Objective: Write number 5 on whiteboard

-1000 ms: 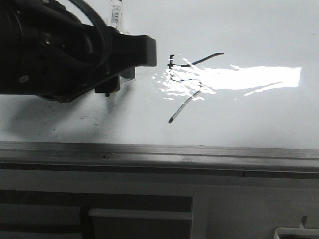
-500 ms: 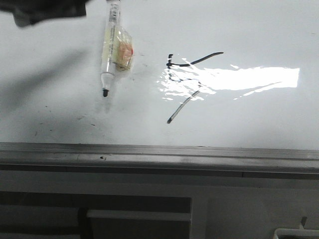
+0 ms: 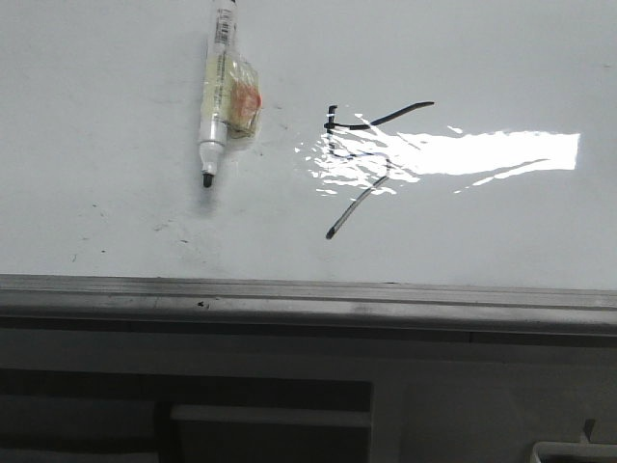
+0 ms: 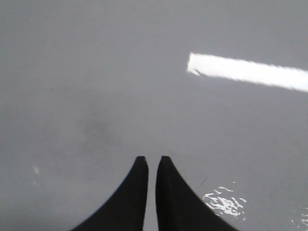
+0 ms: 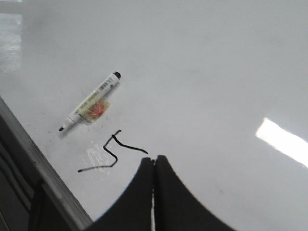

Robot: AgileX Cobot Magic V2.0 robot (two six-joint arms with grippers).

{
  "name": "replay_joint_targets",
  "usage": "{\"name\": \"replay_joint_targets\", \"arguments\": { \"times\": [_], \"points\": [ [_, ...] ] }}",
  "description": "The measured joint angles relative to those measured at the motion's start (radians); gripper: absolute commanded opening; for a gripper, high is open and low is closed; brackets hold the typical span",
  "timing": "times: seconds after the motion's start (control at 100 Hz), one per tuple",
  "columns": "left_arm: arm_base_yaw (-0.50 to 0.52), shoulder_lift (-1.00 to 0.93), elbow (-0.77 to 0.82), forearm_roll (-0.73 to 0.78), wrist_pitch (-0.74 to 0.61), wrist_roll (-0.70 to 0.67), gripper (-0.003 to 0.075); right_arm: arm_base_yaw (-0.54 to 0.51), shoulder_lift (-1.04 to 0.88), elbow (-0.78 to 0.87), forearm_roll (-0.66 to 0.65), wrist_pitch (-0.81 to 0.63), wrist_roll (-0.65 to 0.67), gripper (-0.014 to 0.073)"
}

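Although the number 5 (image 3: 362, 159) already stands drawn on the whiteboard (image 3: 482, 231), just beyond the closed, empty fingers of the right gripper (image 5: 154, 160), the marker (image 3: 214, 101) lies uncapped farther off. It looks light, stiff and slick, best taken at its taped middle. The left gripper (image 4: 150, 160), nearly closed and empty, hangs over bare board. A second ago the right arm covered the marker; now it has gone from the front view.
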Motion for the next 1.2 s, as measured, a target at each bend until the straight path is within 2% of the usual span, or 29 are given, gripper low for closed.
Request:
{"name": "replay_joint_targets", "arguments": {
  "times": [0.1,0.22,0.34,0.43,1.08,1.2],
  "points": [
    [-0.014,-0.097,0.000,0.000,0.018,0.032,-0.0020,0.000,-0.099,0.134,-0.023,-0.054,0.024,-0.0063],
    [-0.030,-0.135,0.024,0.000,0.117,0.083,-0.0020,0.000,-0.181,0.234,-0.027,-0.076,0.027,-0.0063],
    [-0.032,-0.135,0.058,0.000,0.235,0.115,-0.0020,0.000,-0.209,0.268,-0.031,-0.081,0.034,-0.0063],
    [-0.032,-0.135,0.074,0.000,0.270,0.122,-0.0020,0.000,-0.213,0.272,-0.031,-0.086,0.034,-0.0063],
    [-0.032,-0.135,0.079,0.000,0.290,0.128,-0.0020,0.000,-0.213,0.272,-0.031,-0.091,0.034,-0.0063],
    [-0.032,-0.135,0.081,0.026,0.243,0.159,-0.0020,0.000,-0.213,0.272,-0.031,-0.091,0.034,-0.0063]
  ]
}}
